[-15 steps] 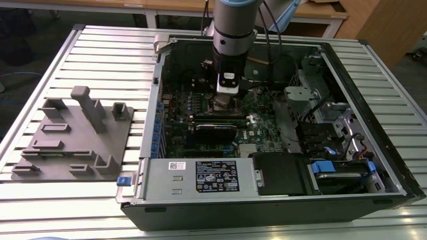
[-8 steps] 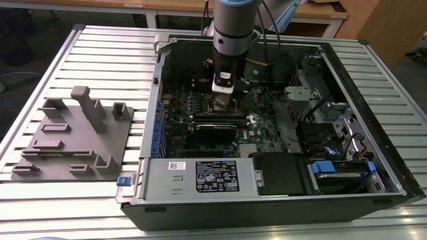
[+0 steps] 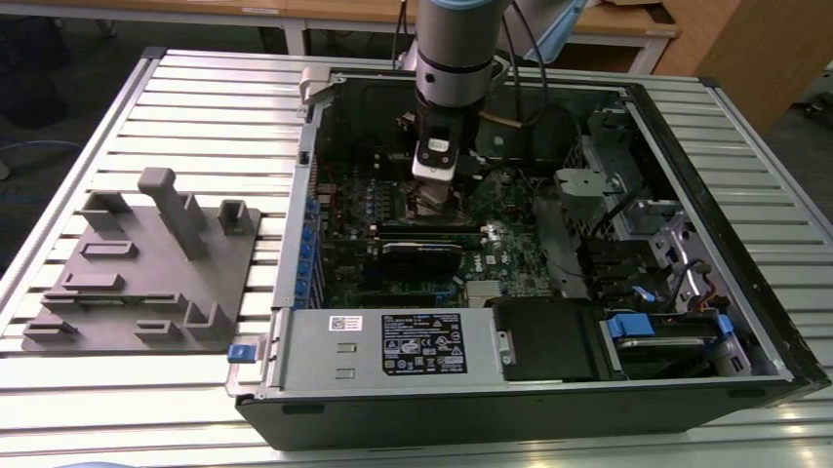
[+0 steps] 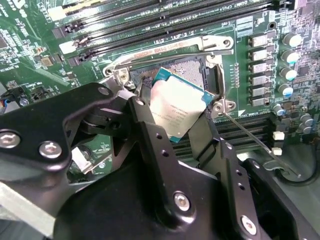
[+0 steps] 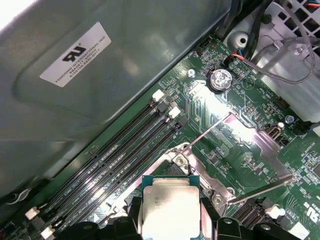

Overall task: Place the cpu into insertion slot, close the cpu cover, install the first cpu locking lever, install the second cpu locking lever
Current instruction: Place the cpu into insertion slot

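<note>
Computer case (image 3: 521, 414) lies open on a slatted metal table (image 3: 195, 88), closer to the edge on the exterior view's right. Inside it is a green motherboard (image 3: 390, 268) with a black expansion card (image 3: 423, 249) across its middle. A silver power supply (image 3: 390, 343) sits in the case at the side closest to the exterior camera. The robot arm (image 3: 456, 58) reaches down into the case from the far side.

In both wrist views the gripper (image 4: 175, 120) is clamped on the cpu (image 4: 177, 105): its two black fingers (image 4: 145, 120) press on opposite edges of the chip. The cpu hangs tilted just above the insertion slot (image 4: 180, 67) and is not seated in it. The dark centre of the slot is uncovered. In the first wrist view the cpu cover (image 5: 265, 142), a silvery frame, is swung open beside the slot, and two thin locking levers (image 5: 207, 131) stand free, not hooked down.

Long black memory slots (image 5: 125, 145) run close along the socket, between it and the grey wall of the case. A round coin battery (image 5: 220, 79) sits farther along the board. A row of small capacitors (image 4: 290, 55) stands near one side of the socket in the second wrist view.

Outside the case, a grey plastic fixture (image 3: 143, 278) with several upright posts rests near the table edge on the exterior view's left, well apart from the arm.
</note>
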Available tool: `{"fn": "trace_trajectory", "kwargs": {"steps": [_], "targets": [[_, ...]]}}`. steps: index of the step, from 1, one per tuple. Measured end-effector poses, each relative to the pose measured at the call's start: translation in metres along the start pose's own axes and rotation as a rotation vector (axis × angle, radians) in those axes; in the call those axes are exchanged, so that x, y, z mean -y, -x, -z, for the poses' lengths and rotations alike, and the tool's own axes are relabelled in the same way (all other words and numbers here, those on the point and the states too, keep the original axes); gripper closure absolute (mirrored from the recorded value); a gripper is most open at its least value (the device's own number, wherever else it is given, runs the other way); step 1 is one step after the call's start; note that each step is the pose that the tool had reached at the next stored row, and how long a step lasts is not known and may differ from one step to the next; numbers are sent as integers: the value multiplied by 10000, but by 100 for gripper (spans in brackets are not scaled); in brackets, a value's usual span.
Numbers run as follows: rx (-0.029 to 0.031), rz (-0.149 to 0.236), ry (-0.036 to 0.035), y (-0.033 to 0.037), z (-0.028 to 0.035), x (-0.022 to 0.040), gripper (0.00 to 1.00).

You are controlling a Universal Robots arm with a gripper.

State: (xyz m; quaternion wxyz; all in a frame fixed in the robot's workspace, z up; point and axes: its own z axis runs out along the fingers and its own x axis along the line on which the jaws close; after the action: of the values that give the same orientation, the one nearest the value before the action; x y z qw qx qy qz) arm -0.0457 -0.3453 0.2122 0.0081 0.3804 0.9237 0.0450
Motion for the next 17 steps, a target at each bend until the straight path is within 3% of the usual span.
{"fn": "trace_trajectory", "kwargs": {"steps": [9,17], "targets": [[7,-72,2,0,20,-2,46],[131,-1459,29,0,20,-2,46]]}}
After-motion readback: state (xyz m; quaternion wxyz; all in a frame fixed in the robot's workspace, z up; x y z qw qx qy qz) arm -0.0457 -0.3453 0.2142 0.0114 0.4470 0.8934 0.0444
